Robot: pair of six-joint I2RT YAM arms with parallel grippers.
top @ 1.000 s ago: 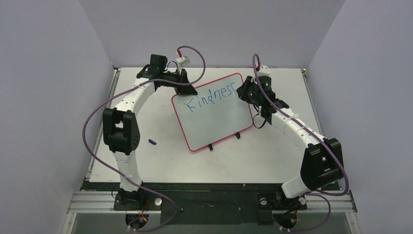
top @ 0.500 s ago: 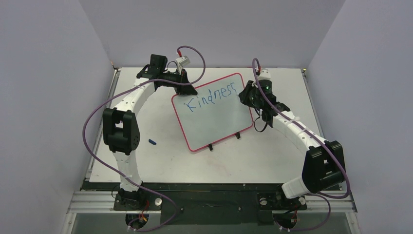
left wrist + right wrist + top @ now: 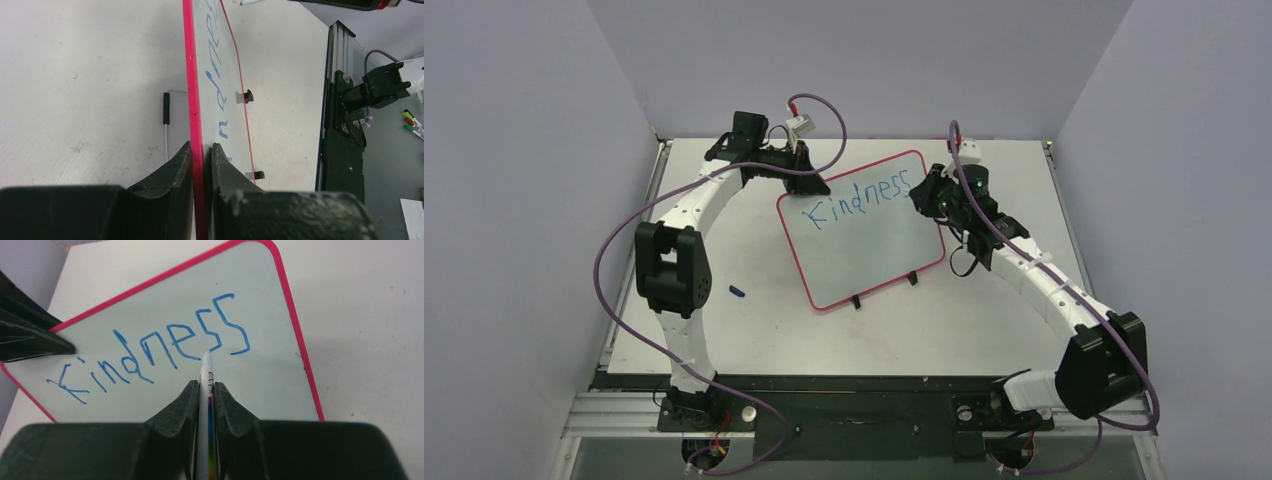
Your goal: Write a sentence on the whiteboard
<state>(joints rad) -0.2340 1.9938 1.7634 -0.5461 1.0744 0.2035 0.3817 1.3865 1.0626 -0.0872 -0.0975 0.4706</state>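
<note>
The whiteboard (image 3: 869, 245), white with a thin red rim, lies tilted on the table. One line of blue letters (image 3: 856, 198) reads "Kindness"; it also shows in the right wrist view (image 3: 160, 347). My left gripper (image 3: 817, 184) is shut on the board's far left rim (image 3: 192, 75), one finger on each face (image 3: 201, 150). My right gripper (image 3: 924, 193) is shut on a white marker (image 3: 206, 372) with a rainbow stripe. The marker tip points at the board (image 3: 265, 375) just below the two "s" letters. I cannot tell whether the tip touches.
Two small black clips (image 3: 856, 300) (image 3: 912, 278) stick out from the board's near edge. A small blue marker cap (image 3: 737, 292) lies on the table left of the board. Grey walls close in the table on three sides. Purple cables loop off both arms.
My right arm's elbow has swung right and toward the near edge. The gripper with the marker has drawn slightly back from the letters, and the full word "Kindness" now shows. The left arm has not moved.
</note>
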